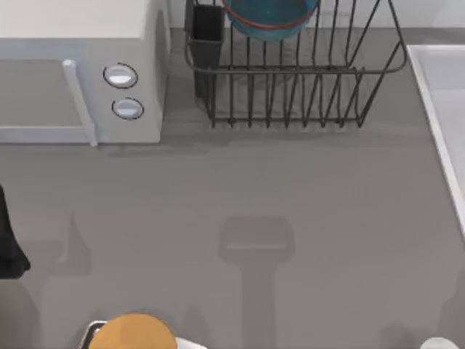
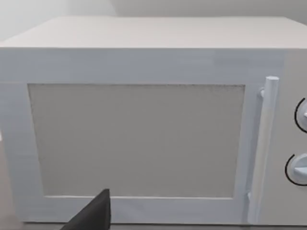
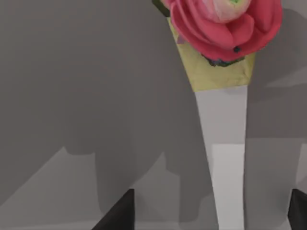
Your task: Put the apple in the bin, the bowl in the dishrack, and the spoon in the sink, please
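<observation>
**Bowl in the rack, both sets of jaws well away from it**

The bowl (image 1: pixel 270 18) sits in the dishrack (image 1: pixel 298 80) at the far edge of the counter (image 1: pixel 240 189), leaning among the upright bars, its reddish rim showing above the wires. The dark cutlery cup (image 1: pixel 207 33) stands at the rack's corner nearest the microwave (image 1: pixel 80 73). The sink (image 1: pixel 447 116) lies along the right side of the counter, just beside the rack.

In the top view, our left arm (image 1: pixel 9 247) is a dark shape at the left edge, well apart from the rack and the bowl. In the left wrist view one dark fingertip (image 2: pixel 93 215) of its jaws points at the microwave door (image 2: pixel 136 139), with the handle (image 2: pixel 264 143) and two knobs (image 2: pixel 300 167) off to one side. We cannot tell whether these jaws are open or closed; the bowl is nowhere between them.

The right jaws (image 3: pixel 211 213) are spread wide, with one dark fingertip (image 3: pixel 120 213) at each side of the right wrist view. Between and beyond them a white strip (image 3: pixel 225 143) runs over the counter up to a yellow cone (image 3: pixel 218 67) topped by a pink flower (image 3: pixel 223 24). Nothing is gripped.

An orange-yellow round thing (image 1: pixel 134 333) sits at the near edge of the counter, between the two arms.
</observation>
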